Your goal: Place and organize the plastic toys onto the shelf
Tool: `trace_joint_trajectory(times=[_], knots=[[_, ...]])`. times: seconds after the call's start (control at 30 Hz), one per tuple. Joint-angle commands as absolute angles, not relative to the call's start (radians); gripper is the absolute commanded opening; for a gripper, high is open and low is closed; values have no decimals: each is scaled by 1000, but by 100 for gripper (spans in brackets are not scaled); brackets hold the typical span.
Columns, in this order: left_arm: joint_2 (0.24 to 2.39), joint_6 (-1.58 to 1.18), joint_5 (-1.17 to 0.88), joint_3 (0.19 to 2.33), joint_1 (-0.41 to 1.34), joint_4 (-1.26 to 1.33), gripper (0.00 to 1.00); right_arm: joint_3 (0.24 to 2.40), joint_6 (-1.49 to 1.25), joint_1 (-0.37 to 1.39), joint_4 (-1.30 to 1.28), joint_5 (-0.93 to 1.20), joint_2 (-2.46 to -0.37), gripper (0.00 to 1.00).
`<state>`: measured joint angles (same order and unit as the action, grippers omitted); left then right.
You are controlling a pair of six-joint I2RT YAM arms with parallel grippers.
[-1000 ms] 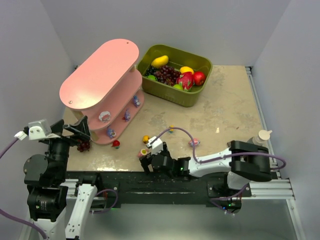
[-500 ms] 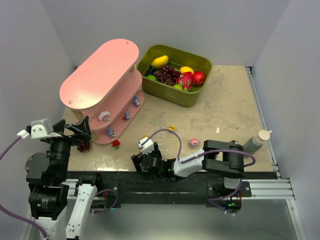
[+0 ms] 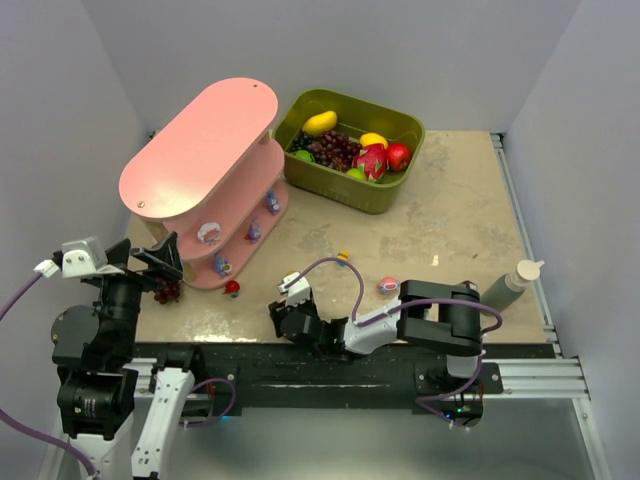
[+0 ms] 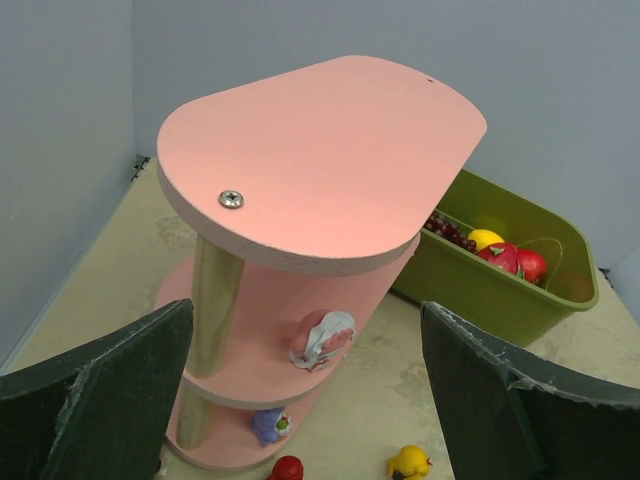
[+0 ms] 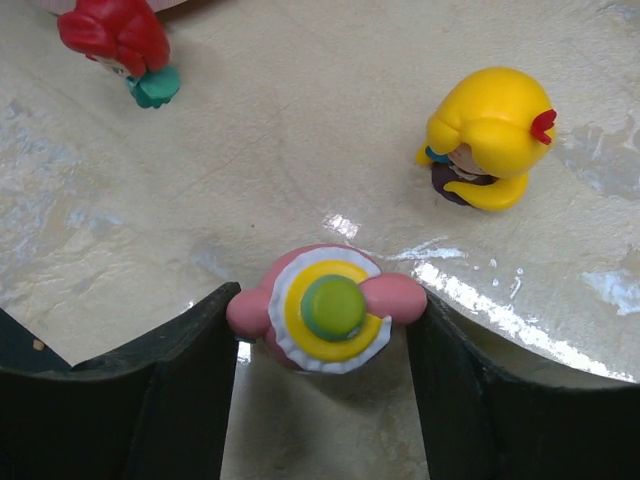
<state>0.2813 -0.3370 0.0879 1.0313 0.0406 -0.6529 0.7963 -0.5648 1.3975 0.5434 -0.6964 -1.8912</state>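
Beige marbled bench (image 5: 300,130): right fingers (image 5: 120,400) close in on pink figurine (image 5: 325,315) from both sides. Left fingers (image 4: 100,390) spread wide, facing pink 3-tier shelf (image 4: 320,150).

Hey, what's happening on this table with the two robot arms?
The right gripper is low on the table, its fingers closing on a pink figurine in a yellow hat. A yellow-haired figurine and a red-haired figurine sit loose nearby. The left gripper hangs open beside the pink shelf, holding nothing. A few shelved figurines stand on its lower tiers.
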Motion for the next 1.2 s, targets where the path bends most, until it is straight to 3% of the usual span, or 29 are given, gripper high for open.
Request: trace_joint_trajectory(times=[0.0,0.2,0.33,0.7,1.0,1.17], knots=[[278,-318,74,1025,37,-617,100,775,-600,1401,528,-726,-1911,48],[278,-318,71,1020,37,-618,100,781,-580,1401,509,-724,-1867,33],[276,-321,66,1019,37,-623,100,776,-572,1401,506,-713,-1841,34],[281,-333,43,1028,37,-618,100,781,-558,1402,438,-666,-1715,59],[284,-336,34,1023,37,-612,100,952,-503,1365,146,-735,-1571,69],[281,-337,25,1023,37,-612,100,971,-577,1225,101,-619,-1551,71]])
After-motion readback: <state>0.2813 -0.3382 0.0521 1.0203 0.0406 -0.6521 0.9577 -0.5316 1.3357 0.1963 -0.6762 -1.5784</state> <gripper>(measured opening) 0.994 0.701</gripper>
